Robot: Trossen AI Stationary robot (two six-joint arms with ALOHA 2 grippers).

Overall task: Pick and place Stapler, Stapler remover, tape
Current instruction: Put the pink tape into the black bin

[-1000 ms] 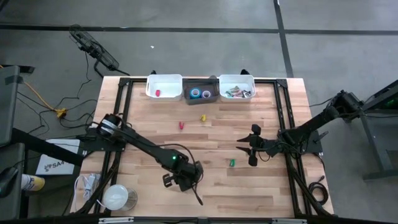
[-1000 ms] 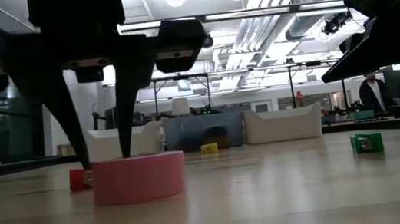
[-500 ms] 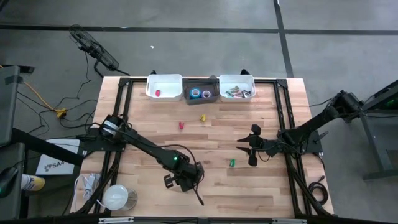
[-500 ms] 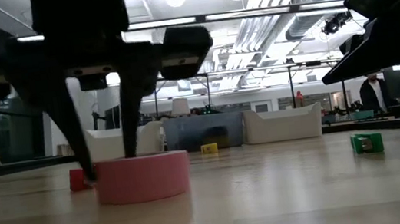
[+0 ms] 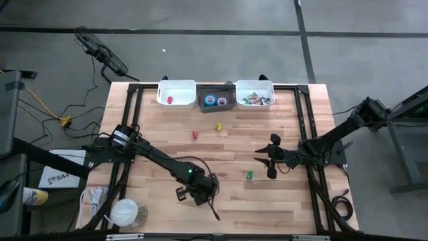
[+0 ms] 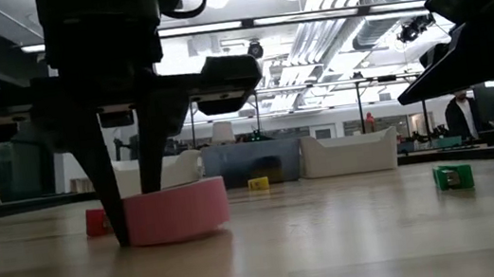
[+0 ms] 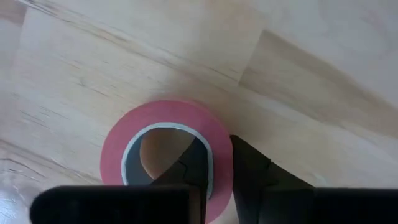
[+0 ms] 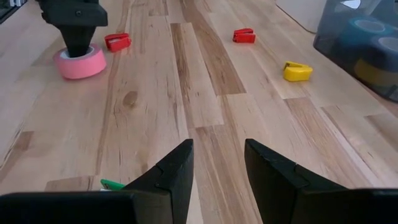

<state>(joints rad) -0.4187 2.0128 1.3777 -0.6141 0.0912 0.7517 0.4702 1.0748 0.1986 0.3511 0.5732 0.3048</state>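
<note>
Tilted now, pink tape [image 6: 177,212] pinched by left end effector [image 7: 219,163]; grey bin [image 5: 215,100] holds rolls.

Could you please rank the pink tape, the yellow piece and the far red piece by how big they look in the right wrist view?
1. Pink tape, gripped by the left gripper.
2. Yellow piece.
3. Far red piece; the red lies farther off.

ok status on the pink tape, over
Left gripper shut on pink tape wall, one finger inside the ring. Roll tilting on table. Right gripper open, waiting mid-table. Nothing blocking.
</note>
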